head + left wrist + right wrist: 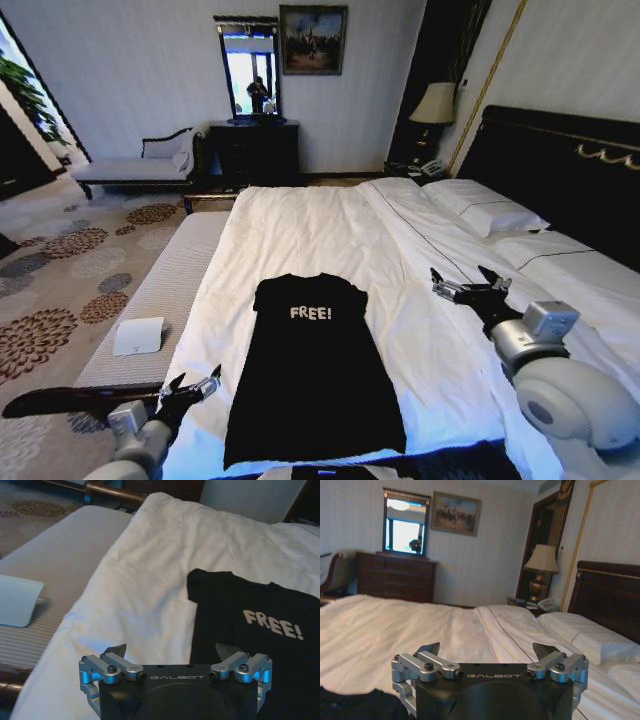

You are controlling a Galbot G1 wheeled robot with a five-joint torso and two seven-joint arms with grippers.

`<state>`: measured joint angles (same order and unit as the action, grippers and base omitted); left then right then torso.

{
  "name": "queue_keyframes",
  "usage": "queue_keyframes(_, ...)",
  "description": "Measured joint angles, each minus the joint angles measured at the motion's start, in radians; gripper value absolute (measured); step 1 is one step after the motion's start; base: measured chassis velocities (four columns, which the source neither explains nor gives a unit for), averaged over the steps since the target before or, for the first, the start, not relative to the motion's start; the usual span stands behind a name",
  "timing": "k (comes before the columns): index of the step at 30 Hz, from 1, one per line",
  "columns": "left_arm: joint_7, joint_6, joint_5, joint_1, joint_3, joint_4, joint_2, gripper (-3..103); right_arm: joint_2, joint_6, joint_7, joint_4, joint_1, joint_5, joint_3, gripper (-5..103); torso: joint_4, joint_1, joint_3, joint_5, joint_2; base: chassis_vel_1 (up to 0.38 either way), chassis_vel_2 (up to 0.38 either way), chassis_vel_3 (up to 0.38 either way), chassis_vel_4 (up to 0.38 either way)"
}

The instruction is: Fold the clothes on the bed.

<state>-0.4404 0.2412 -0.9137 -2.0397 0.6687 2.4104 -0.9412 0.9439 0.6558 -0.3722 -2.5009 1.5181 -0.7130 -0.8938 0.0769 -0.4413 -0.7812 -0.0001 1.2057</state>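
Note:
The clothes are one black T-shirt with white "FREE!" lettering, lying flat and unfolded on the bed with its hem toward me. In the left wrist view the shirt spreads over the white duvet. My left gripper hovers open by the shirt's lower left edge, above the duvet's side; its fingers hold nothing. To the right of the shirt my right gripper is open above the duvet, empty, and the shirt's edge shows below it.
A grey upholstered bench runs along the bed's left side with a white card on it. Pillows and the dark headboard are on the right. A dresser with mirror and a lamp stand at the far wall.

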Motion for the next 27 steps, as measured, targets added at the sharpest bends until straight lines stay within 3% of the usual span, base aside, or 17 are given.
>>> queue_keyframes(2, 0.001, 0.000, 0.007, 0.005, -0.007, 0.000, -0.001, 100, 0.003, -0.001, 0.000, 0.000, 0.005, 0.013, 0.005, 100, 0.0000, 0.000, 0.000, 0.0000, 0.000, 0.000, 0.000, 0.000, 0.000)
queue_keyframes(4, 0.002, 0.001, 0.033, 0.031, -0.032, 0.008, -0.003, 100, 0.016, -0.052, 0.018, 0.012, 0.016, 0.075, 0.034, 100, 0.0005, 0.000, 0.000, -0.0002, 0.000, 0.000, 0.000, 0.000, 0.000)
queue_keyframes(7, 0.001, 0.005, 0.048, 0.046, -0.037, 0.017, -0.002, 100, 0.019, -0.102, 0.054, 0.110, -0.007, 0.068, 0.058, 100, 0.0005, 0.000, 0.000, -0.0001, 0.000, 0.000, 0.000, 0.000, 0.000)
queue_keyframes(11, 0.001, 0.010, 0.058, 0.052, -0.032, 0.037, 0.004, 100, 0.019, -0.145, 0.086, 0.259, -0.072, -0.032, 0.098, 100, 0.0002, 0.000, 0.000, 0.0003, 0.000, 0.000, 0.000, 0.000, 0.000)
queue_keyframes(15, 0.002, 0.019, 0.069, 0.055, -0.044, 0.056, -0.005, 100, 0.009, -0.178, 0.137, 0.491, -0.200, -0.199, 0.198, 100, 0.0003, 0.000, 0.000, 0.0003, 0.000, 0.000, 0.000, 0.000, 0.000)
queue_keyframes(21, 0.018, 0.019, 0.137, 0.063, -0.089, 0.047, -0.038, 100, 0.023, -0.205, 0.185, 0.719, -0.372, -0.300, 0.333, 100, 0.0000, 0.000, 0.000, 0.0001, 0.000, 0.000, 0.000, 0.000, 0.000)
queue_keyframes(27, 0.020, 0.023, 0.153, 0.078, -0.103, 0.041, -0.054, 100, 0.057, -0.184, 0.206, 0.892, -0.524, -0.373, 0.434, 100, 0.0000, 0.000, 0.000, 0.0001, 0.000, 0.000, 0.000, 0.000, 0.000)
